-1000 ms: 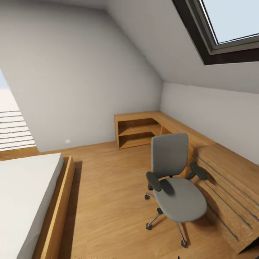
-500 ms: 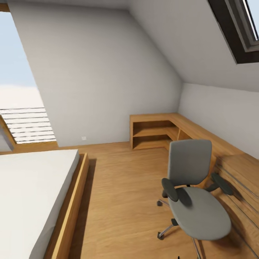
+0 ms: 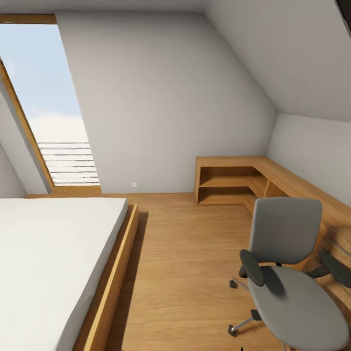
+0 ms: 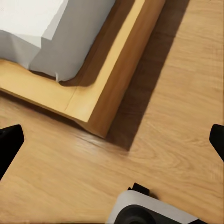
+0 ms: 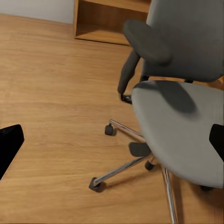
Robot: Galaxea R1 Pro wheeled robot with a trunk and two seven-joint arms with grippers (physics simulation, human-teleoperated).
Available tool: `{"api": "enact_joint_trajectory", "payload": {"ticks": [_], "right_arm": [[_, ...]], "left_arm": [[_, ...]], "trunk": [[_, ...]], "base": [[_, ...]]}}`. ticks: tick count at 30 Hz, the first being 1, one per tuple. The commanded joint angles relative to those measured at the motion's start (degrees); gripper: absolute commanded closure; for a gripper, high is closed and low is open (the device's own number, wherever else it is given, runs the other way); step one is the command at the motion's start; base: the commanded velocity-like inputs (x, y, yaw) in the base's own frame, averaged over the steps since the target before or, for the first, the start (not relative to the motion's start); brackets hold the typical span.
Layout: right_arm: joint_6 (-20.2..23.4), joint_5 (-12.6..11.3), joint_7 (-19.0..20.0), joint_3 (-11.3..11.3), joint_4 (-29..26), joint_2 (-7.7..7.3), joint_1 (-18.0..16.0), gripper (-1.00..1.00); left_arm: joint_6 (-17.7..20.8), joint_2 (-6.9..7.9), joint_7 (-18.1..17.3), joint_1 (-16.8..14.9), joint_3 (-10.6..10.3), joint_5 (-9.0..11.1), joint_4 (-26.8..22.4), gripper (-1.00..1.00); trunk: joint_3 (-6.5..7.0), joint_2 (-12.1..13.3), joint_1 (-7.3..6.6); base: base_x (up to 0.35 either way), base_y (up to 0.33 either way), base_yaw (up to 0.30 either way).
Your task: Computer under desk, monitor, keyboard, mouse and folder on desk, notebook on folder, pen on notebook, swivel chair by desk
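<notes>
since a second ago the whole head view has swung leftward: the skylight has slid out at the upper right, a tall window (image 3: 53, 107) has come in beside the bed, and the swivel chair (image 3: 292, 273) now sits lower and further right in the picture. that is the camera turning, not the chair rolling.

the chair stands on the wood floor (image 3: 190, 273), its back toward the corner shelf unit (image 3: 229, 183) and its seat bare. the bed (image 3: 53, 263) in its wooden frame lies well apart from the chair, across the open floor.

the left fingers (image 4: 10, 142) are spread wide and hold nothing, above the floor by the bed frame's corner (image 4: 100, 123). the right fingers (image 5: 9, 140) are equally wide apart and empty, hanging over the floor just beside the chair's seat (image 5: 182, 126) and chrome legs (image 5: 123, 170).
</notes>
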Motion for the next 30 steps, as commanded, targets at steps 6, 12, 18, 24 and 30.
{"api": "enact_joint_trajectory", "payload": {"ticks": [6,12,18,24,30], "right_arm": [[0.02,-0.5,0.16,0.55,0.04,0.01,-0.04,-1.0],[0.05,-0.45,0.26,0.63,0.1,0.05,-0.04,-1.0],[0.21,-0.44,0.31,0.6,0.12,0.02,-0.04,-1.0],[1.52,-0.65,0.17,0.55,1.03,0.05,-0.04,-1.0],[8.63,-0.7,0.2,0.58,2.15,0.33,-0.04,-1.0]], "left_arm": [[-0.01,-0.04,0.4,0.02,-0.95,0.19,-0.11,-1.0],[-0.02,0.02,0.46,0.0,-3.64,0.29,-0.11,-1.0],[-0.15,0.03,0.48,0.0,-4.16,0.33,-0.11,-1.0],[-0.07,0.03,0.48,0.0,-4.26,0.34,-0.11,-1.0],[-0.01,0.03,0.48,0.0,-4.27,0.34,-0.11,-1.0]], "trunk": [[-0.1,-0.1,0.03],[-0.1,-0.1,0.03],[-0.1,-0.1,0.03],[-0.1,-0.1,0.03],[-0.1,-0.1,0.03]], "base": [[0.037,0.0,0.217],[0.256,0.0,0.033],[0.295,0.0,0.004],[0.256,0.0,0.001],[0.299,0.0,0.0]]}}
